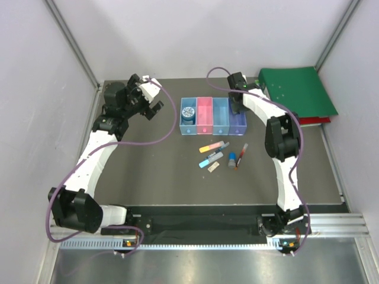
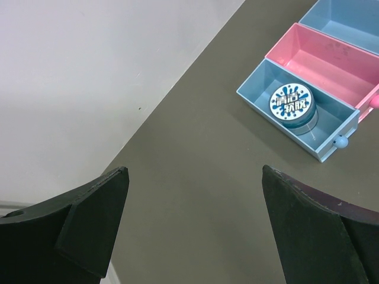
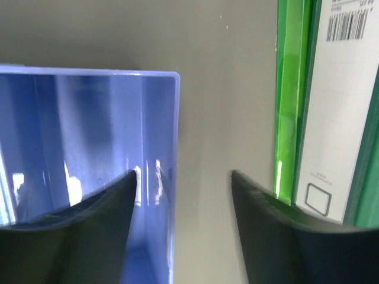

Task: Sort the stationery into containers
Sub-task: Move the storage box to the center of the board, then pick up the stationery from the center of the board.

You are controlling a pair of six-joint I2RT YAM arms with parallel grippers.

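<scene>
Stationery [image 1: 216,157] lies loose in a small cluster on the dark worktop [image 1: 148,171], just in front of a row of four bins. From above I make out an orange-yellow highlighter [image 1: 211,146], a light-blue marker [image 1: 212,160], a small blue cylinder [image 1: 232,159] and a thin red pen [image 1: 241,155]. The round blue disc [image 1: 189,112] already sits in the blue bin [image 1: 183,126] at the row's left end, then come the pink bin [image 1: 204,126], the light-blue bin [image 1: 220,126] and the purple bin [image 1: 238,126], side by side. My left claw [image 1: 153,106] hangs left of the row. My right claw [image 1: 237,102] is over the purple bin's far end, near the green binders [image 1: 296,92]. On the left wrist camera the left claw [image 2: 195,225] stands wide apart with nothing in it, and the disc in its bin shows ahead. On the right wrist camera the right claw [image 3: 183,201] is apart too and holds nothing, with one finger over the purple bin and the other over bare worktop beside the green binders.
</scene>
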